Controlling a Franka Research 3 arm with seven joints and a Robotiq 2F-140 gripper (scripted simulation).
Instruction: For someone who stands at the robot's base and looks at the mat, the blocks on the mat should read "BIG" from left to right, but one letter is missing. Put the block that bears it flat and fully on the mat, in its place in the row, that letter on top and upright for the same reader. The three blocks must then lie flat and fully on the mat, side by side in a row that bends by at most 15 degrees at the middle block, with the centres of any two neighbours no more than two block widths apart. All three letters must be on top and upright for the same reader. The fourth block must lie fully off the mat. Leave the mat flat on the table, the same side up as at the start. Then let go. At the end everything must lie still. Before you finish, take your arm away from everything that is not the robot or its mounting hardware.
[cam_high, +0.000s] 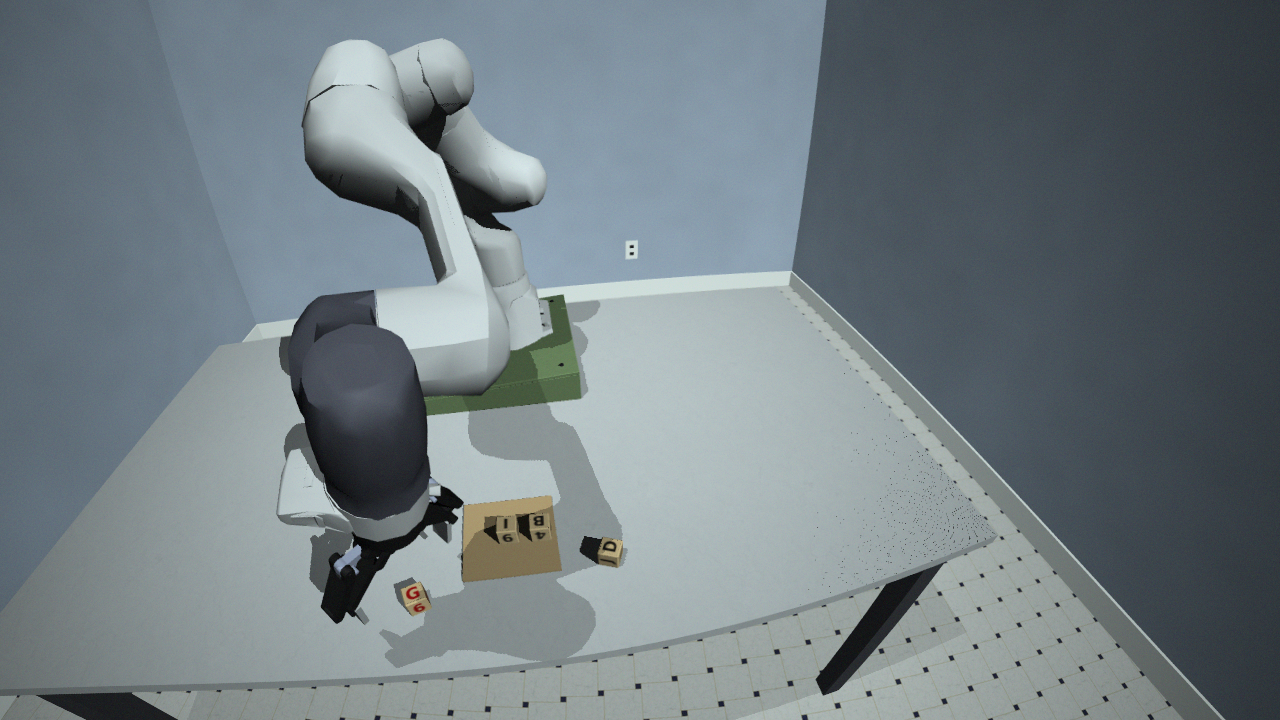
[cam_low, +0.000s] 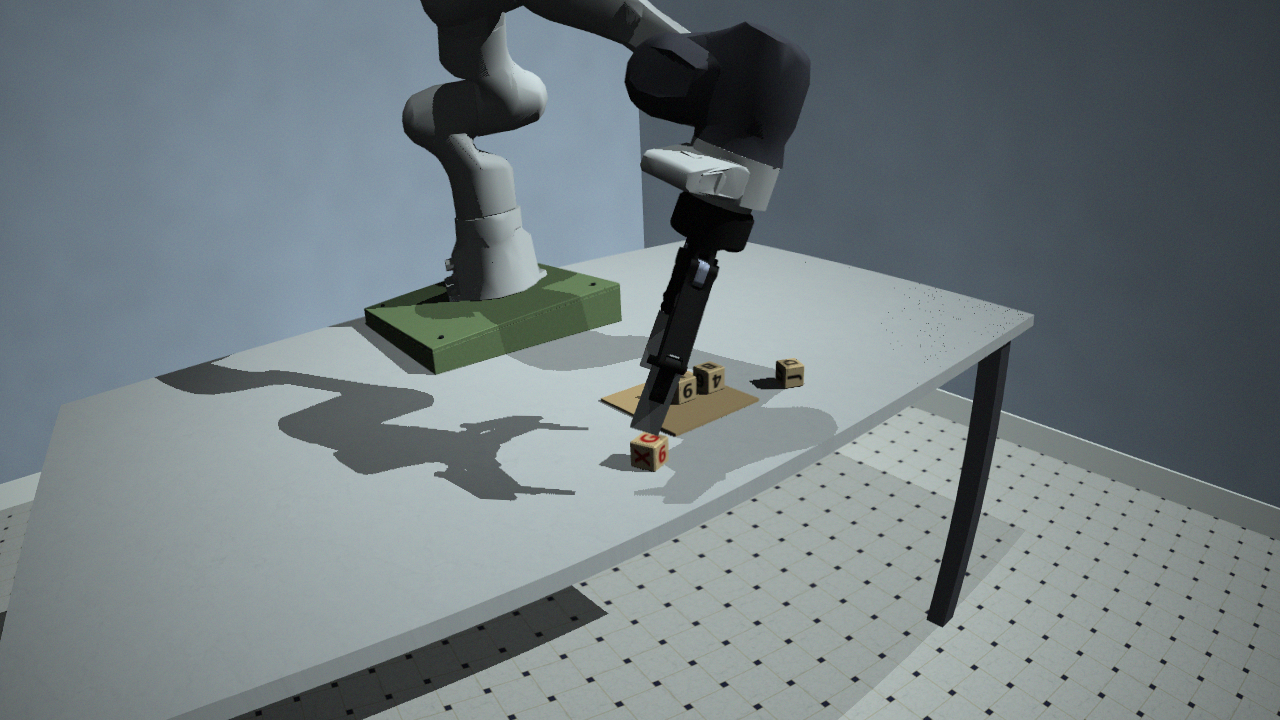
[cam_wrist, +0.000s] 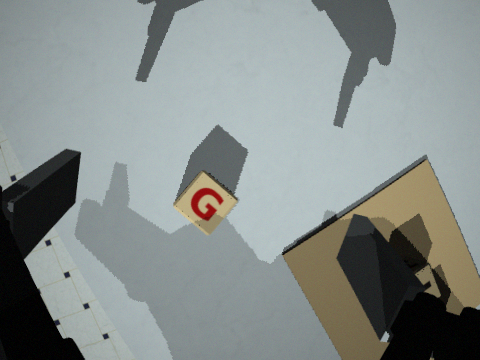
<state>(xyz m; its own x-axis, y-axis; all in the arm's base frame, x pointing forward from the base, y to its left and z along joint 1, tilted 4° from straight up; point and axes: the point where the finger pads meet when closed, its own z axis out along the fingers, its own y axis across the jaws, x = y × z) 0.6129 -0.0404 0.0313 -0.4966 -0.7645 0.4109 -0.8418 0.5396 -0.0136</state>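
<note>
The G block (cam_high: 414, 596) is a tan cube with a red G on top. It lies on the table off the mat, near the front edge. It also shows in the exterior view (cam_low: 649, 450) and in the wrist view (cam_wrist: 206, 203). The tan mat (cam_high: 510, 544) holds the I block (cam_high: 506, 527) and the B block (cam_high: 537, 523) side by side. My gripper (cam_high: 392, 562) is open and empty, low over the G block. Its fingers stand wide on either side of the block without touching it (cam_wrist: 230, 243).
The D block (cam_high: 605, 548) lies on the table just off the mat, on the side away from the G block. The green robot base (cam_high: 505, 367) stands at the back. The table's front edge runs close by the G block.
</note>
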